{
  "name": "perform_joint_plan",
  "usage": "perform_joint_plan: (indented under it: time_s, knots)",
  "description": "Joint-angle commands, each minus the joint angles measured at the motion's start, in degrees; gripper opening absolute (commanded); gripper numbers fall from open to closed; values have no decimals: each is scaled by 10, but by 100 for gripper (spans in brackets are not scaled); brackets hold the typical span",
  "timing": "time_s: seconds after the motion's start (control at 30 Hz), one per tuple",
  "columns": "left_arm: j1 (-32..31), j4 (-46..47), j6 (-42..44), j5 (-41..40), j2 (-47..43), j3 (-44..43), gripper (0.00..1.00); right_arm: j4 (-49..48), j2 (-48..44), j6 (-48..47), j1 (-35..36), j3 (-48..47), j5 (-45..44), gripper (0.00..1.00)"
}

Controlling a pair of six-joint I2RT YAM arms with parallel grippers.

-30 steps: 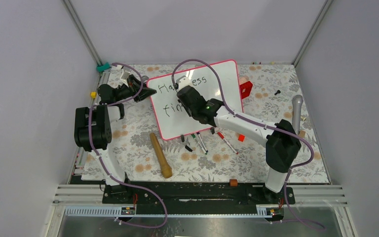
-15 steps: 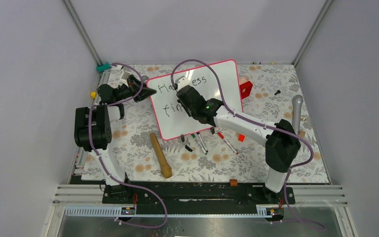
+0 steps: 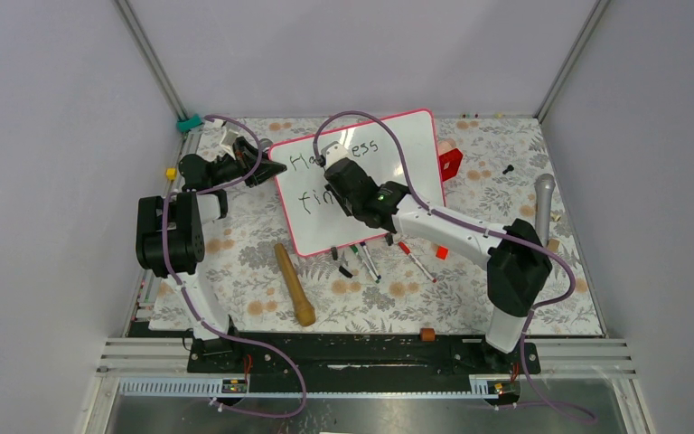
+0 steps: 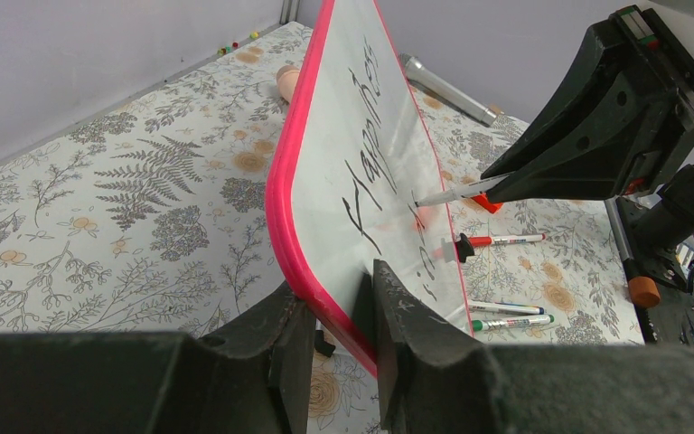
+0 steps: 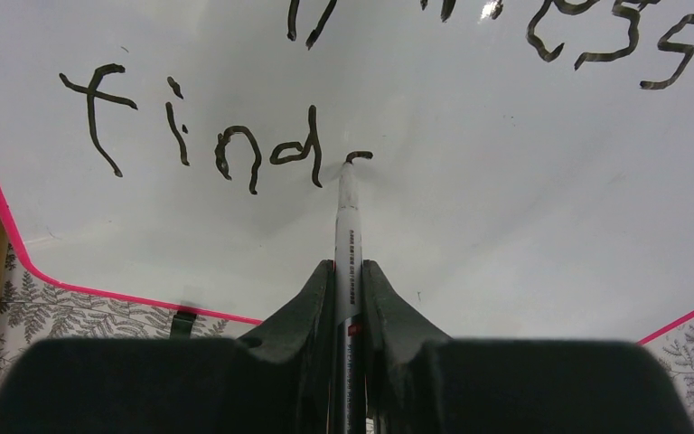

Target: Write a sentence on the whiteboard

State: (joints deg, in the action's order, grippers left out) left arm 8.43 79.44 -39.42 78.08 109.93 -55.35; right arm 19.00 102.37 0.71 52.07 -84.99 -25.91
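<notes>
Quick notes from my remote session. From the top camera, the whiteboard (image 3: 411, 172) sat at the far middle of the table, turned at an angle. My right arm covered the middle of the sentence (image 5: 314, 149), so all I could read there was "Ha", "ess" and "fin".

The right wrist cam filled that in. The lower line read "find", with a small hook of a new stroke just right of the d. The right gripper (image 5: 348, 271) was clenched on a marker (image 5: 347, 217), and its tip was touching the board at that hook.

The left wrist cam showed something neither of the others did: the board wasn't flat. It was tipped up on edge, with the left gripper (image 4: 339, 307) pinching the pink frame at the left corner, one finger on each side. It also caught a red-capped marker (image 4: 501, 240) and a green-capped one (image 4: 506, 321) lying on the table beyond the board.

The table had a floral cover (image 3: 506, 307). A wooden pin (image 3: 295, 285) lay near the board's near-left corner and a grey cylinder (image 3: 543, 203) lay at the right. A red block (image 3: 450, 163) was just right of the board, and a small orange piece (image 3: 427, 334) was at the near edge. Plain grey walls closed in three sides.
</notes>
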Motion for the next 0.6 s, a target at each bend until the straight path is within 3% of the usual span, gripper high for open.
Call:
perform_joint_plan:
  time_s: [0.0, 0.57]
  knots:
    - [-16, 47, 99, 167, 5, 24, 0, 10, -5, -4, -6, 3, -31, 0]
    - [-16, 47, 98, 167, 5, 24, 0, 32, -10, 2, -6, 13, -20, 0]
